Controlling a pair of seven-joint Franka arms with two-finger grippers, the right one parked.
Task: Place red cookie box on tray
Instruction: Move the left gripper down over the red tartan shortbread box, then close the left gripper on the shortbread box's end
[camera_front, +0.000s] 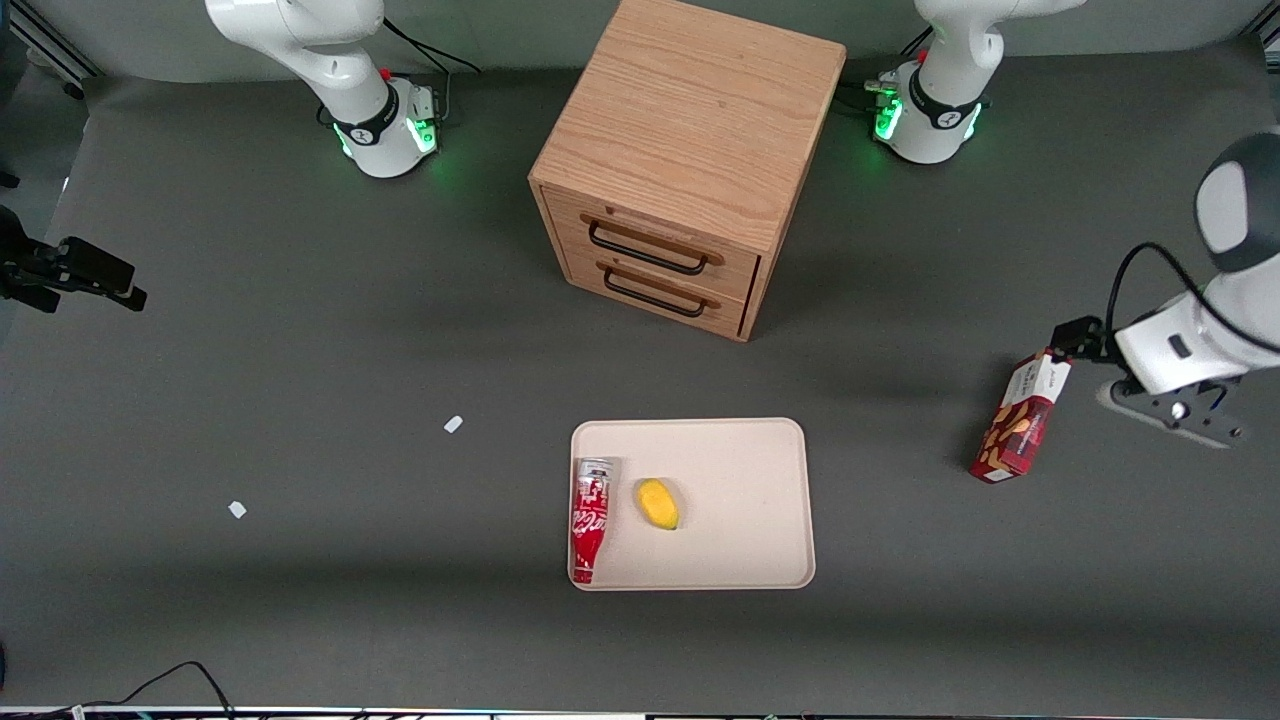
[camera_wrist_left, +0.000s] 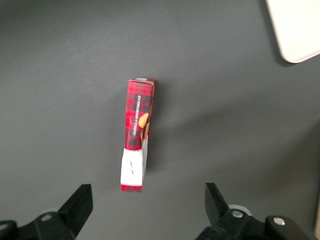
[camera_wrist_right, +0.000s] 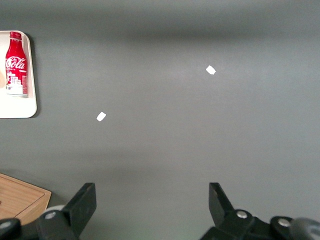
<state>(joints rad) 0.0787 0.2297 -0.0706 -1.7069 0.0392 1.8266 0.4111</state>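
Observation:
The red cookie box (camera_front: 1018, 420) lies on the dark table toward the working arm's end, well apart from the tray. In the left wrist view the box (camera_wrist_left: 136, 142) rests on a narrow side, with its white end nearest the gripper. My left gripper (camera_front: 1068, 345) is above the box's white end. Its fingers are wide open and empty (camera_wrist_left: 147, 192), with the box's end just ahead of the gap and touching neither finger. The beige tray (camera_front: 760, 450) sits mid-table, nearer the front camera than the cabinet; one corner shows in the left wrist view (camera_wrist_left: 297, 30).
A red soda bottle (camera_front: 590, 518) and a small yellow fruit-like object (camera_front: 658, 503) lie on the tray at its parked-arm end. A wooden two-drawer cabinet (camera_front: 680, 170) stands farther from the camera. Two white scraps (camera_front: 453, 424) (camera_front: 237, 509) lie toward the parked arm's end.

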